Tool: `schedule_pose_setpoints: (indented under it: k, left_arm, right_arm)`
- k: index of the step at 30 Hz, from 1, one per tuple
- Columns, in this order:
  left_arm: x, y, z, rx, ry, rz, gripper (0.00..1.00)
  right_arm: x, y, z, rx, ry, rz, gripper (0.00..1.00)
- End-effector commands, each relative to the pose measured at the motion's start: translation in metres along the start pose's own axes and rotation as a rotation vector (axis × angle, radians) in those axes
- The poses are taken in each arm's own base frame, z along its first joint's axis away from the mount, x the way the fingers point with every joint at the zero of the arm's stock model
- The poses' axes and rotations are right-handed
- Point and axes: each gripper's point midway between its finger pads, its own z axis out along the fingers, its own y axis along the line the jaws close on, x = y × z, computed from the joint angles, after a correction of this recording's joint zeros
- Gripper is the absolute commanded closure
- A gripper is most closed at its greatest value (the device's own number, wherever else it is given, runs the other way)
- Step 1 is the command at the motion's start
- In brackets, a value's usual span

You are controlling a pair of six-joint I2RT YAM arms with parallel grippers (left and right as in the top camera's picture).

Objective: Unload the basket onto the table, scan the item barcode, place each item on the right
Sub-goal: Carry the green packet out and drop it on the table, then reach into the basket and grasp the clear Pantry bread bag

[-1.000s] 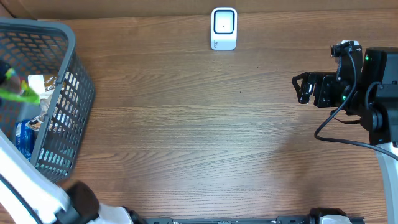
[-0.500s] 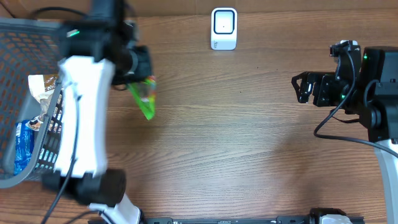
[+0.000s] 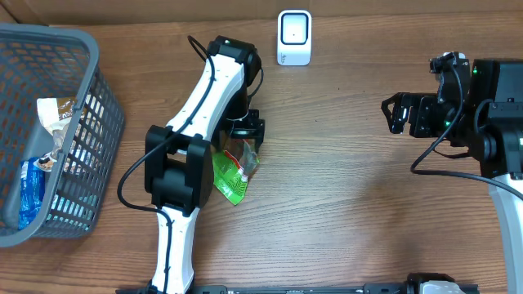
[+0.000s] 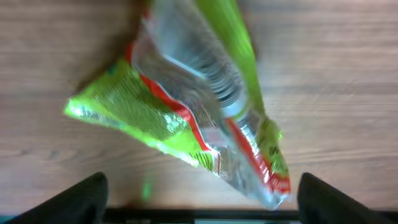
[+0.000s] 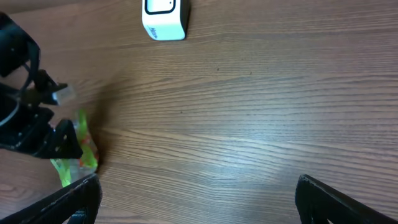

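The item is a green snack packet (image 3: 233, 173) with a clear window and red trim, lying on the wooden table left of centre. My left gripper (image 3: 245, 139) hovers just behind it, open and holding nothing. In the left wrist view the packet (image 4: 186, 106) lies blurred on the wood ahead of the spread black fingers (image 4: 81, 199), touching neither; its barcode cannot be made out. The white scanner (image 3: 294, 37) stands at the table's far edge. My right gripper (image 3: 396, 114) is open at the right, far from the packet (image 5: 78, 152).
A grey wire basket (image 3: 90, 82) at the far left holds a blue packet (image 3: 31, 180) and a brown-and-white packet (image 3: 53, 114). The left arm (image 3: 192, 122) stretches across the table's left half. The scanner (image 5: 165, 18) also shows in the right wrist view.
The left arm swung from the basket to the table's middle with the green packet, then opened; the packet now lies on the wood. The right arm has not moved.
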Motion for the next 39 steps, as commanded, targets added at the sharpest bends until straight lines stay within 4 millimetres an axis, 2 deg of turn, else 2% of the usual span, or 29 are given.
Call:
schedule_pose_setpoints:
  k: [1,2,4,5,6,8,9,10,11,12,13,15,17,19,21,26,27,30,35,39]
  left_arm:
    - [-0.009,0.008,-0.064,0.082,-0.206,-0.011,0.10]
    - [-0.010,0.012,-0.082,0.099,-0.263,-0.020,0.10]
    - [-0.003,0.035,-0.145,0.154,-0.462,-0.066,0.10]
    - [0.005,0.055,-0.176,0.169,-0.565,-0.109,0.10]
    - [0.018,0.083,-0.210,0.181,-0.682,-0.175,0.10]
    - [0.037,0.119,-0.239,0.184,-0.792,-0.269,0.08]
    - [0.058,0.158,-0.259,0.177,-0.875,-0.386,0.07]
    - [0.078,0.196,-0.270,0.172,-0.930,-0.512,0.05]
    - [0.098,0.232,-0.273,0.167,-0.962,-0.638,0.04]
    - [0.110,0.259,-0.272,0.161,-0.972,-0.730,0.04]
    - [0.126,0.294,-0.266,0.155,-0.971,-0.856,0.04]
    - [0.138,0.335,-0.253,0.140,-0.957,-0.986,0.04]
    - [0.139,0.365,-0.244,0.116,-0.950,-1.059,0.03]
    - [0.124,0.393,-0.230,0.093,-0.930,-1.064,0.00]
    - [0.103,0.408,-0.216,0.076,-0.897,-1.024,0.00]
    - [0.045,0.429,-0.157,0.096,-0.747,-0.926,0.00]
    - [0.027,0.431,-0.136,0.114,-0.700,-0.865,0.00]
    - [-0.001,0.428,-0.094,0.171,-0.604,-0.771,0.02]
    - [-0.027,0.426,-0.036,0.218,-0.463,-0.755,0.03]
    - [-0.039,0.416,-0.007,0.241,-0.381,-0.724,0.03]
  right_arm:
    - [-0.010,0.005,-0.007,-0.012,-0.033,-0.009,0.00]
    - [-0.010,0.005,-0.007,-0.012,-0.032,-0.008,0.00]
    - [-0.010,0.005,-0.007,-0.012,-0.033,-0.009,0.00]
    - [-0.010,0.005,-0.007,-0.012,-0.033,-0.009,0.00]
    - [-0.010,0.005,-0.007,-0.013,-0.033,-0.009,0.00]
    - [-0.010,0.006,-0.007,-0.021,-0.033,-0.008,0.00]
    - [-0.010,0.007,-0.007,-0.028,-0.032,-0.009,0.00]
    - [-0.010,0.007,-0.007,-0.027,-0.032,-0.009,0.00]
    - [-0.010,0.007,-0.007,-0.028,-0.032,-0.009,0.00]
    - [-0.010,0.007,-0.007,-0.027,-0.032,-0.009,0.00]
    - [-0.010,0.007,-0.007,-0.028,-0.033,-0.009,0.00]
    - [-0.011,0.007,-0.007,-0.028,-0.037,-0.011,0.00]
    - [-0.011,0.007,-0.007,-0.028,-0.037,-0.011,0.00]
    - [-0.011,0.007,-0.007,-0.028,-0.037,-0.011,0.00]
    - [-0.011,0.007,-0.007,-0.028,-0.036,-0.010,0.00]
    - [-0.010,0.007,-0.007,-0.027,-0.036,-0.010,0.00]
    - [-0.011,0.007,-0.007,-0.028,-0.036,-0.010,0.00]
    - [-0.011,0.007,-0.007,-0.027,-0.036,-0.010,0.00]
    - [-0.011,0.007,-0.007,-0.027,-0.036,-0.010,0.00]
    - [-0.012,0.008,-0.007,-0.028,-0.044,-0.012,0.00]
